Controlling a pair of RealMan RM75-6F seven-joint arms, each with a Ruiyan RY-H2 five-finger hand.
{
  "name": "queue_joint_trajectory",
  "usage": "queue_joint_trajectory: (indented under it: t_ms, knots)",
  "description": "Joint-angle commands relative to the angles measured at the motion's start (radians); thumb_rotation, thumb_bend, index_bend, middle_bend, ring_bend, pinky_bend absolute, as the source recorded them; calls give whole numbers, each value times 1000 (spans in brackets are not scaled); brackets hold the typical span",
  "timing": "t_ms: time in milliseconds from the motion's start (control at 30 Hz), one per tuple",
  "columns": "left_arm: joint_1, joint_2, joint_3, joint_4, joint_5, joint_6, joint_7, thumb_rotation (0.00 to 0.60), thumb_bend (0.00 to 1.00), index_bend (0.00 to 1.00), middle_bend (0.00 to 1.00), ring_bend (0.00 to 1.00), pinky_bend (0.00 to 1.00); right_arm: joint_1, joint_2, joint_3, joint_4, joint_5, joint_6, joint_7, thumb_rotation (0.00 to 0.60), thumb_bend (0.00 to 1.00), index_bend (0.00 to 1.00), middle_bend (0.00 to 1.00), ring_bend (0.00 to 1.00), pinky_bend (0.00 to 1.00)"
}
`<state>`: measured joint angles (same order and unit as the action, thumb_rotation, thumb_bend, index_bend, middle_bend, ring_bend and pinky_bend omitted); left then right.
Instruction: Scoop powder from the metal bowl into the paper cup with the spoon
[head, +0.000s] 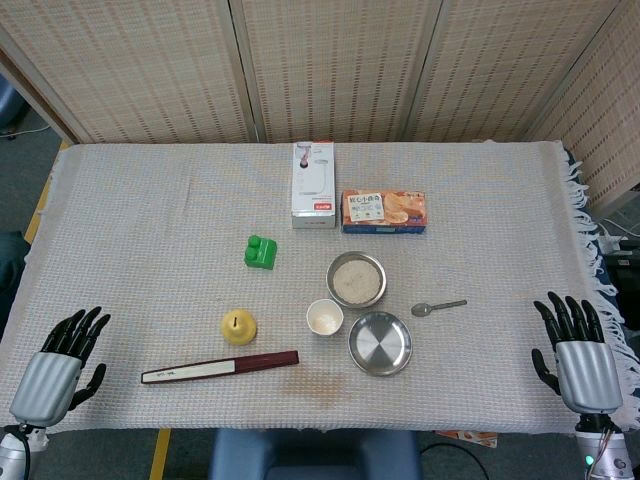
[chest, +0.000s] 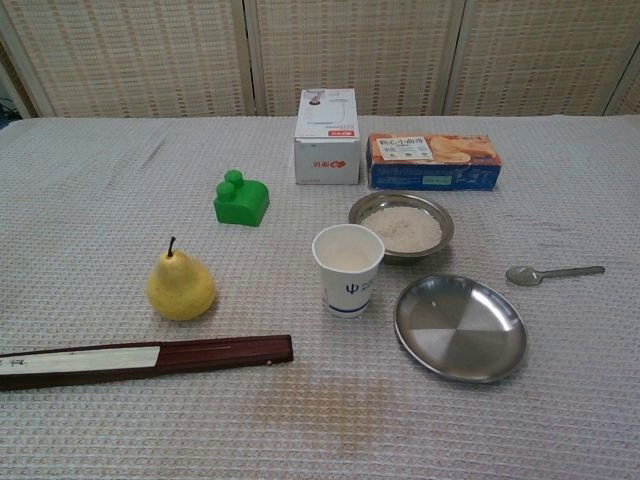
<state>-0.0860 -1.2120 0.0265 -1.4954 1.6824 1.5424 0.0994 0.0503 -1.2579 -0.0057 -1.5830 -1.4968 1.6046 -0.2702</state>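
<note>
Head view looks down on a cloth-covered table (head: 150, 200), with the left hand (head: 62, 362) at the near left edge and the right hand (head: 576, 350) at the near right edge, both raised above it with fingers spread and holding nothing. Near the middle, the bowl (head: 356, 279) of pale powder sits just behind the cup (head: 325, 317), and the spoon (head: 437, 307) lies on the cloth to the bowl's right, apart from both hands. Chest view shows an empty plate (chest: 460, 328), a pear (chest: 180, 287), a closed fan (chest: 140, 357), a green block (chest: 241, 200) and two boxes (chest: 327, 135).
</note>
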Motion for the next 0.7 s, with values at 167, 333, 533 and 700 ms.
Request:
queue_joint_trajectory:
  t_ms: [167, 333, 533, 700]
  knots:
    - [4, 7, -3, -10, -21, -4, -2, 600, 456, 0, 0, 0, 125, 58, -63, 42, 51, 29, -102, -36, 600, 313, 283, 131, 0, 0]
    - [2, 8, -5, -10, -27, -8, 0, 600, 456, 0, 0, 0, 124, 152, -134, 107, 143, 113, -255, -65, 600, 313, 324, 189, 0, 0]
    - [-7, 10, -6, -9, -47, -35, -7, 600, 455, 0, 0, 0, 125, 246, -232, 148, 294, 168, -384, -71, 600, 313, 421, 228, 0, 0]
    - [-12, 9, -7, -11, -61, -51, -2, 600, 454, 0, 0, 0, 125, 294, -295, 151, 395, 179, -444, -84, 600, 313, 466, 240, 0, 0]
